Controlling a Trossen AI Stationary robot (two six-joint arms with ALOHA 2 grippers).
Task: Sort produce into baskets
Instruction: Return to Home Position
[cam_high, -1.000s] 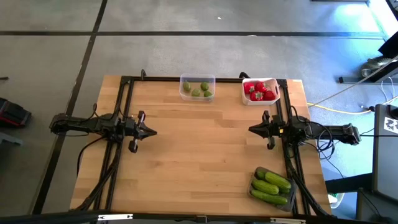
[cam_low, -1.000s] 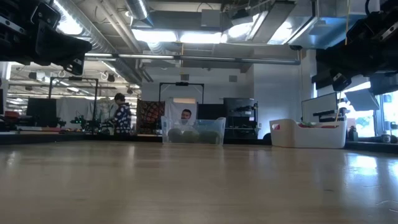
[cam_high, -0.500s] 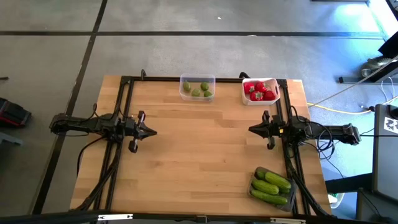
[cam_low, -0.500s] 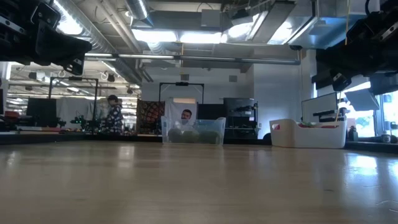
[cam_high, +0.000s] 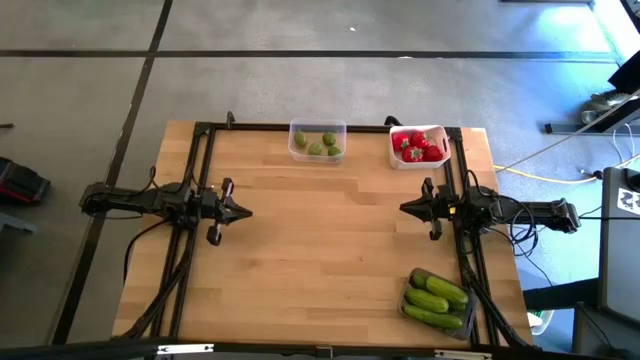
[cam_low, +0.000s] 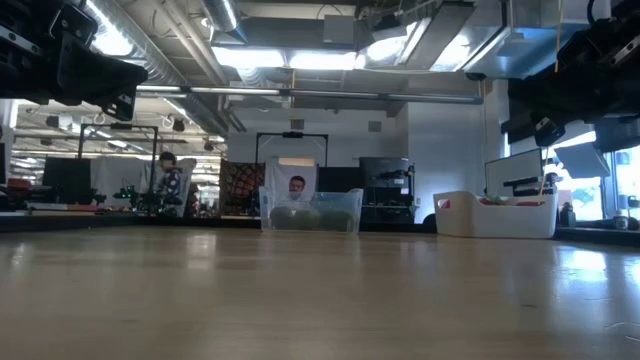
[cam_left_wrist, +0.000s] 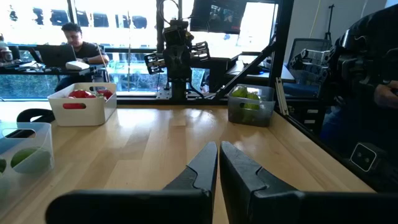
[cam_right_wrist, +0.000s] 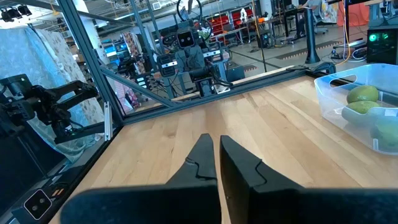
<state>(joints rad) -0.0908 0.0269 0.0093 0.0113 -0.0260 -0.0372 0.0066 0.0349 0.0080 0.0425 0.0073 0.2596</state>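
Observation:
Three baskets stand on the wooden table. A clear tub at the far edge holds round olive-green fruits. To its right, a white tub holds red pieces. A dark grey tub at the near right corner holds bumpy green cucumbers. My left gripper hovers shut over the table's left side, pointing level toward the right. My right gripper hovers shut over the right side and faces it. Each is shut on nothing.
Black frame rails run along the table's left, right and far sides. Bare wood lies between the two grippers. Beyond the table a person walks in the room, and another sits at a desk.
Both arms and all the produce have kept still. A person far behind the table has walked toward the room's left in the low view.

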